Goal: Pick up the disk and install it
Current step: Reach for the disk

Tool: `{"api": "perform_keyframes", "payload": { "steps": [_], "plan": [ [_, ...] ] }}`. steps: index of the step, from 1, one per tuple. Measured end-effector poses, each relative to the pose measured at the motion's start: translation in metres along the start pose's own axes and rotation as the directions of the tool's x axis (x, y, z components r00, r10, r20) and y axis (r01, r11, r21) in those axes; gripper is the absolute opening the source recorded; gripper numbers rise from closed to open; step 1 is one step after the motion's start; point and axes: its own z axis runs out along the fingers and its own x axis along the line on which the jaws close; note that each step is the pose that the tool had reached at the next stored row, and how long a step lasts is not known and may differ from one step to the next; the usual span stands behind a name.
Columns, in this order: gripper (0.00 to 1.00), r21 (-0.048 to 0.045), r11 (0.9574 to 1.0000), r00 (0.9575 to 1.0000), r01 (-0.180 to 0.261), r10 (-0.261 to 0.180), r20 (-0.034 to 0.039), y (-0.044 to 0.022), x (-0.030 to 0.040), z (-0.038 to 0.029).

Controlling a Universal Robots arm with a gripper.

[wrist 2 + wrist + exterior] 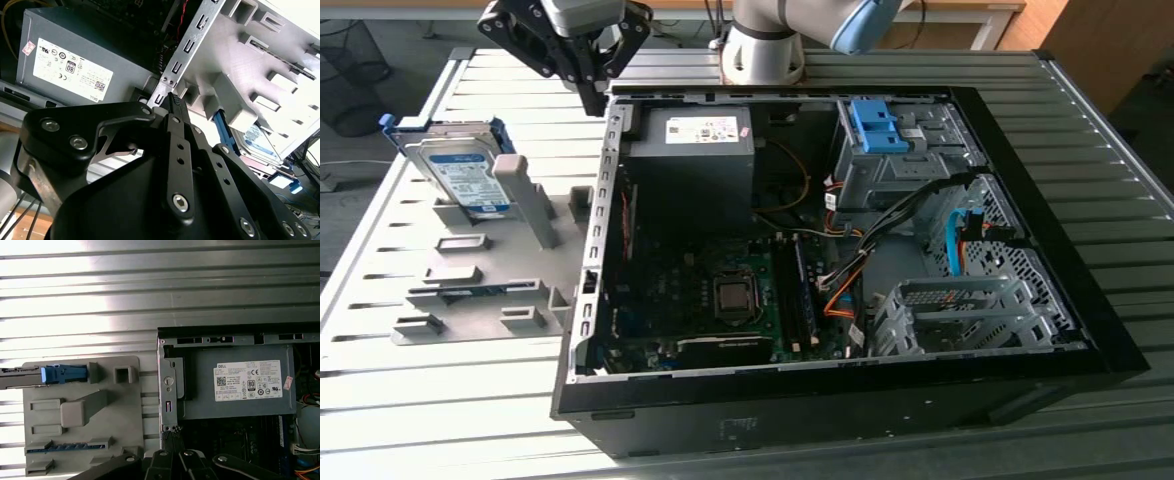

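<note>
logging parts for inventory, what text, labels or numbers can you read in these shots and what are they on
White sticker on the power supply: rows of fine print and marks, too small to quote reliably.
Small pink sticker beside it: unreadable.
White-and-blue label on the disk: blurred, unreadable.

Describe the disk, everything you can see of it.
The disk is a flat silver metal drive with a white-and-blue label and a blue plastic frame. It stands on edge, tilted, in the grey fixture at the exterior view's left of the case. Only the fixture touches it; the end effector is apart.
</note>
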Motion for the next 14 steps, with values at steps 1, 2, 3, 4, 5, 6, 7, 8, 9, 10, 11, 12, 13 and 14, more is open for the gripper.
{"api": "perform_keyframes", "payload": {
  "steps": [1, 2, 3, 4, 5, 6, 7, 8, 9, 10, 11, 12, 13, 14],
  "plan": [
    [0.11, 0.0, 1.0, 1.0, 0.0, 0.0, 0.0, 0.0, 0.0003, 0.0],
    [0.11, 0.0, 1.0, 1.0, 0.0, 0.0, 0.0, 0.0, 0.0005, 0.0],
    [0.11, 0.0, 1.0, 1.0, 0.0, 0.0, 0.0, 0.0, 0.0007, 0.0],
    [0.11, 0.0, 1.0, 1.0, 0.0, 0.0, 0.0, -0.0001, 0.0007, 0.0],
    [0.11, 0.0, 1.0, 1.0, 0.0, 0.0, 0.0, 0.0, 0.0007, 0.0],
    [0.11, 0.0, 1.0, 1.0, 0.0, 0.0, 0.0, -0.0001, 0.0008, 0.0],
    [0.11, -0.0001, 1.0, 1.0, 0.0, 0.0, 0.0001, -0.0001, 0.001, 0.0],
    [0.11, 0.0, 1.0, 1.0, 0.0, 0.0, 0.0, -0.0001, 0.0013, 0.0],
    [0.11, 0.0, 1.0, 1.0, 0.0, 0.0, 0.0, -0.0001, 0.0018, 0.0],
    [0.11, 0.0, 1.0, 1.0, 0.0, 0.0, 0.0, -0.0002, 0.0022, -0.0001],
    [0.11, 0.0, 1.0, 1.0, 0.0, 0.0, 0.0, -0.0002, 0.0026, -0.0001],
    [0.11, 0.0, 1.0, 1.0, 0.0, 0.0, 0.0001, -0.0002, 0.0031, -0.0001],
    [0.11, -0.0001, 1.0, 1.0, 0.0, 0.0, 0.0, -0.0002, 0.0034, -0.0001],
    [0.11, -0.0001, 1.0, 1.0, 0.0, 0.0, 0.0001, -0.0002, 0.0034, -0.0001]
  ]
}}
